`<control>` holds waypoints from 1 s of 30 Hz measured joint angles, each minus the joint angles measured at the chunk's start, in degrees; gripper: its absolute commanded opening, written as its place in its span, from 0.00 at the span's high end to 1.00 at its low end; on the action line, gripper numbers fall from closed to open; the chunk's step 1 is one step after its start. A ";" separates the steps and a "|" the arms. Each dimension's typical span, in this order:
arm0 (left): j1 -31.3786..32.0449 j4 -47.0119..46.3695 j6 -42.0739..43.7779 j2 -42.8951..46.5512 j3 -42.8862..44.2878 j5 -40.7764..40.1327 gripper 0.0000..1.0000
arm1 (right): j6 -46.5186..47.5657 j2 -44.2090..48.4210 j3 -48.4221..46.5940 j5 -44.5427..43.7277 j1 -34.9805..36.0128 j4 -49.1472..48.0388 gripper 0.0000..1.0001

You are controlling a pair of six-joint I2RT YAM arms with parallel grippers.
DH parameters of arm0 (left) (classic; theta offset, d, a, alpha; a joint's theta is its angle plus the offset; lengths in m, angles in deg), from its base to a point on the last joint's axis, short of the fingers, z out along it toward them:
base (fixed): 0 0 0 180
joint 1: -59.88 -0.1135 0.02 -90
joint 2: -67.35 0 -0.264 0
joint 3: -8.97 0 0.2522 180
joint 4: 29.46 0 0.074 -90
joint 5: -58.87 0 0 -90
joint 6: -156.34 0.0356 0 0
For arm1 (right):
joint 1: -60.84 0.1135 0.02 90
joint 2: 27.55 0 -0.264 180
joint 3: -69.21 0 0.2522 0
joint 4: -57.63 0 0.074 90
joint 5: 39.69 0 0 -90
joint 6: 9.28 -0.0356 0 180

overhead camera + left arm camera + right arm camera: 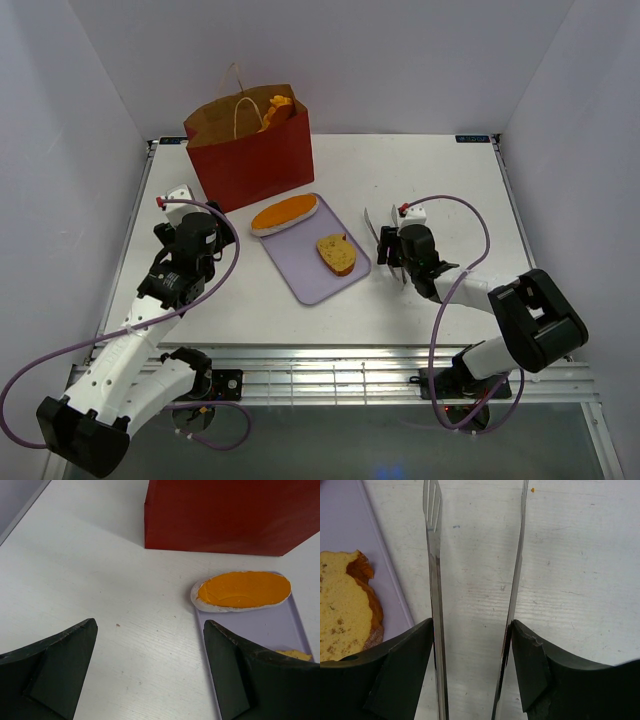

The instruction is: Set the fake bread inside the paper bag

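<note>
Bread (pixel 277 108) in bag (pixel 250 160), loaf (pixel 284 213) and slice (pixel 337 254) on tray (pixel 305 280); left hand (pixel 149 630) gapes, right hand (pixel 471 630) clamps tongs (pixel 434 555).

Bare table (pixel 255 300) lies open left of the lavender tray (pixel 300 275); the paper bag (pixel 250 165) walls off the far side, its mouth open upward; tongs (pixel 432 540) stand just right of the tray.

A white table (pixel 460 190) with faint wood grain and a few small specks fills the booth. A plain pale left wall (pixel 60 150), back wall (pixel 330 50) and right wall (pixel 590 130) close it in. Silver metal rails (pixel 330 372) run along the table's near edge, with a dark glossy strip (pixel 340 440) below. The light is even, the shadows soft.
</note>
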 measured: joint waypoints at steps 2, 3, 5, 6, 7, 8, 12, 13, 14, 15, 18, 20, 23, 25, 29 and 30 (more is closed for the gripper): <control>0.00 0.00 0.00 0.02 0.00 0.15 0.02 | -0.02 -0.85 -0.22 0.00 -0.02 -0.04 0.31; 0.00 0.00 0.00 0.02 -0.02 0.22 0.02 | -0.04 -1.27 -0.28 0.02 0.00 -0.04 0.31; 0.00 0.00 0.09 0.07 -0.02 0.26 0.02 | -0.04 -1.92 -0.37 0.00 -0.02 -0.04 0.30; 0.00 0.00 0.11 0.13 -0.02 0.28 0.02 | -0.07 -2.25 -0.50 0.02 0.00 0.02 0.29; 0.00 0.00 0.11 0.24 -0.02 0.33 0.02 | -0.11 -2.56 -0.70 0.02 -0.02 0.04 0.29; 0.00 -0.02 0.11 0.37 -0.02 0.37 0.02 | -0.11 -2.80 -0.94 0.02 -0.02 0.07 0.28; 0.00 -0.15 0.13 0.79 0.00 0.39 0.02 | -0.20 -3.26 -1.86 0.11 -0.02 0.22 0.27; 0.00 -0.22 0.13 0.81 -0.02 0.39 0.02 | -0.26 -3.39 -2.03 0.17 -0.02 0.26 0.26; 0.00 -0.22 0.13 0.81 0.00 0.39 0.02 | -0.28 -3.48 -2.14 0.22 -0.02 0.24 0.25; 0.00 -0.24 0.13 0.83 -0.02 0.39 0.02 | -0.31 -3.56 -2.21 0.22 -0.02 0.31 0.23; 0.00 -0.28 0.13 0.94 -0.02 0.42 0.02 | -0.35 -3.76 -2.54 0.26 -0.04 0.76 0.21; 0.00 -0.37 0.13 1.05 0.00 0.42 0.02 | -0.37 -3.76 -2.75 0.26 -0.04 0.96 0.21; 0.00 -0.37 0.13 1.14 -0.02 0.42 0.02 | -0.37 -3.78 -3.06 0.26 -0.04 1.18 0.20; 0.00 -0.37 0.13 1.16 -0.02 0.42 0.02 | -0.37 -3.78 -3.32 0.28 -0.04 1.64 0.20; 0.00 -0.37 0.13 1.36 -0.02 0.42 0.02 | -0.39 -3.78 -4.13 0.48 -0.04 2.82 0.20; 0.00 -0.39 0.13 1.42 -0.02 0.42 0.02 | -0.42 -3.76 -4.42 0.50 -0.04 3.23 0.20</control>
